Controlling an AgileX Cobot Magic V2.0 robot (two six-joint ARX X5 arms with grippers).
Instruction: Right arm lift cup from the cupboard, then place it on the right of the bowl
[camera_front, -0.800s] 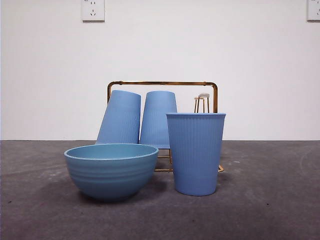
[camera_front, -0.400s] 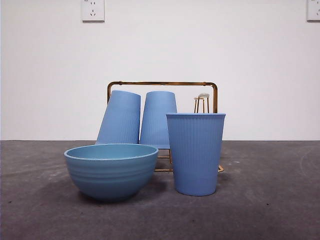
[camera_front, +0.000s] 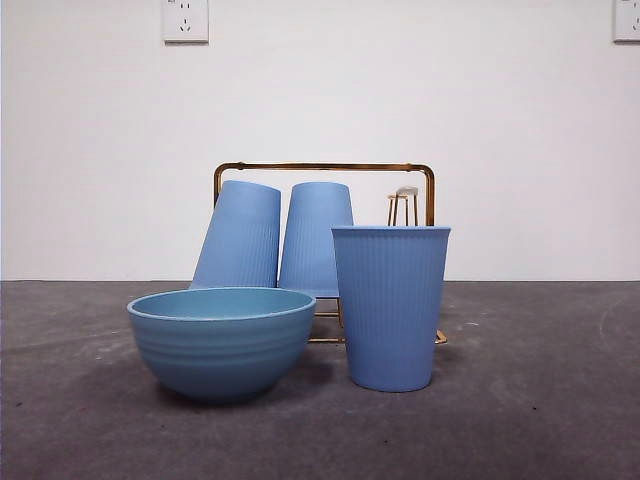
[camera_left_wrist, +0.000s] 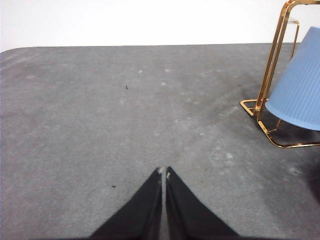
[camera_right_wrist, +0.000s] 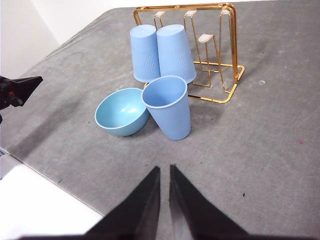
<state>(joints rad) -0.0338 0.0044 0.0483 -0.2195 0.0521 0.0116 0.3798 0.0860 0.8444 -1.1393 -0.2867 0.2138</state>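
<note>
Cup (camera_front: 390, 308) stands upright, mouth up, on the grey counter (camera_front: 540, 400), centre-right of the front frame, just right of the bowl (camera_front: 221, 341) and apart from it; inside looks empty in the right wrist view (camera_right_wrist: 167, 106). Bowl (camera_right_wrist: 121, 111) also empty. Behind both, gold cupboard (camera_front: 325, 167) holds two more cups (camera_front: 240, 236) (camera_front: 316, 238) upside down and tilted on its pegs; one peg (camera_front: 404, 205) at its right is bare. Right gripper (camera_right_wrist: 164, 170) hangs well back from the cup, fingers narrow, a thin gap, holding nothing. Left gripper (camera_left_wrist: 164, 171) over bare counter beside the cupboard's end (camera_left_wrist: 272, 75), fingers pressed together, empty.
</note>
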